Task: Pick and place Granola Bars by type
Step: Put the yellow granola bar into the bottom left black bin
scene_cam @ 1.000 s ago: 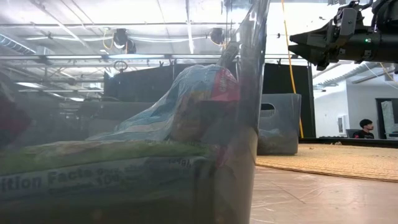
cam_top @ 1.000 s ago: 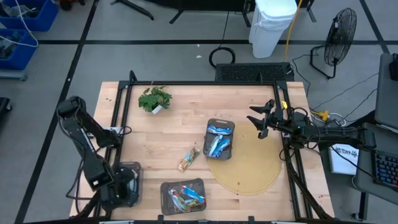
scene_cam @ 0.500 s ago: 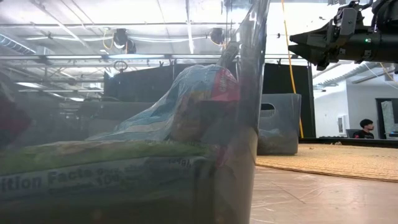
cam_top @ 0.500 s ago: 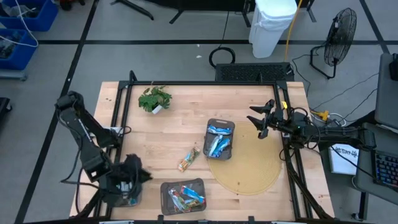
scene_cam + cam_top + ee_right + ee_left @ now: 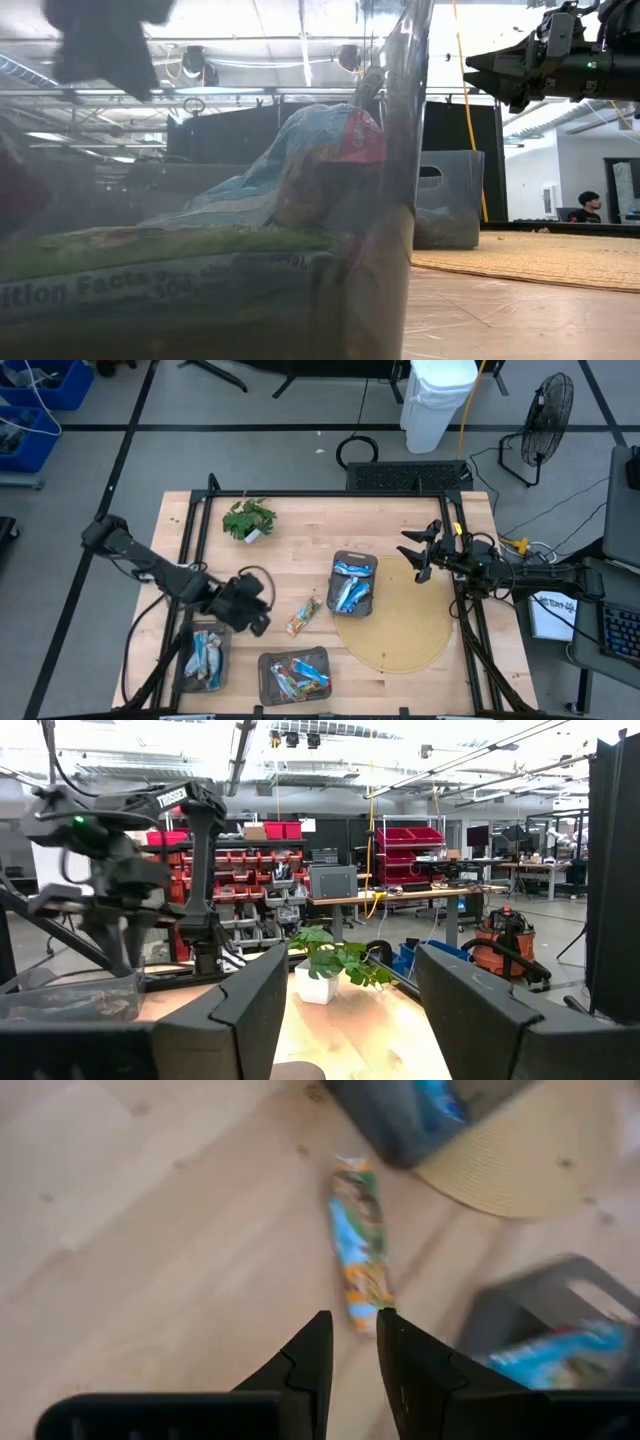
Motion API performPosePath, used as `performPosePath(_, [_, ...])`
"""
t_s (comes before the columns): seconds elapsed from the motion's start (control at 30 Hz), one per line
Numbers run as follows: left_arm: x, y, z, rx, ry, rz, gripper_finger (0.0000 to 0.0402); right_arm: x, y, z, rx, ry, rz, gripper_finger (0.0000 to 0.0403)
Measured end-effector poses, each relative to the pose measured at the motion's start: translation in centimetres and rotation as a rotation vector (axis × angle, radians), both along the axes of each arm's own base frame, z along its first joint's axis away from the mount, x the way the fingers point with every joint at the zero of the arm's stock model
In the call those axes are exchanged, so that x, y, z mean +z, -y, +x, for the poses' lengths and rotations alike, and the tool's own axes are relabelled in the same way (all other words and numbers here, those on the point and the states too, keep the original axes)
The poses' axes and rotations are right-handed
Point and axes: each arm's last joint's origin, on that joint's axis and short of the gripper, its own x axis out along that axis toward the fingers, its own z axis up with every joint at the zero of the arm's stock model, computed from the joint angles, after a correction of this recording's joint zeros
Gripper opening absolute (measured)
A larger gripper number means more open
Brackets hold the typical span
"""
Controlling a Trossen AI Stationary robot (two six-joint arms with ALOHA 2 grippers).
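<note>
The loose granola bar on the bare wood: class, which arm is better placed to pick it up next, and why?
Probably the left: the left gripper hovers just beside the loose granola bar, fingers narrowly parted and empty. The right gripper waits open at the table's far right edge.

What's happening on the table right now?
The robot is sorting granola bars into trays. The left gripper hangs over the wood, its narrowly parted fingers empty, pointed at the one loose bar lying between the trays. Three grey plastic trays already hold bars. The right gripper waits open, above the table's right edge by the round mat.
</note>
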Motion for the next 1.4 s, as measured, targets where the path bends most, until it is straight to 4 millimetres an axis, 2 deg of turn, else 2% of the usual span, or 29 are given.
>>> performPosePath(0.13, [-1.1, -1.7, 1.9, 0.029, -0.036, 0.036, 0.0086, 0.0, 0.0, 0.0, 0.0, 0.0, 0.0, 0.021])
performPosePath(0.23, [-2.9, -2.4, 3.5, -0.032, -0.115, 0.047, 0.0086, 0.0, 0.0, 0.0, 0.0, 0.0, 0.0, 0.021])
performPosePath(0.43, [-6.6, -2.6, 6.8, -0.171, -0.167, 0.007, 0.0091, 0.0, 0.0, 0.0, 0.0, 0.0, 0.0, 0.021])
performPosePath(0.53, [-8.4, -2.4, 7.7, -0.24, -0.2, -0.011, 0.0114, 0.0, 0.0, 0.0, -0.001, 0.0, 0.0, 0.021])
performPosePath(0.7, [-10.7, -2.3, 8.0, -0.252, -0.295, -0.071, 0.0175, 0.0, 0.0, 0.0, 0.0, -0.001, 0.0, 0.021])
performPosePath(0.93, [-10.8, -2.2, 8.1, -0.184, -0.294, -0.139, 0.0222, 0.0, 0.0, 0.0, -0.001, 0.0, 0.0, 0.021])
performPosePath(1.2, [-10.6, -2.1, 8.3, -0.187, -0.283, -0.171, 0.0225, 0.0, 0.0, 0.0, 0.0, 0.0, 0.0, 0.021])
performPosePath(1.4, [-9.7, -1.9, 9.2, -0.204, -0.246, -0.218, 0.0225, 0.0, 0.0, 0.0, -0.001, 0.0, 0.0, 0.021])
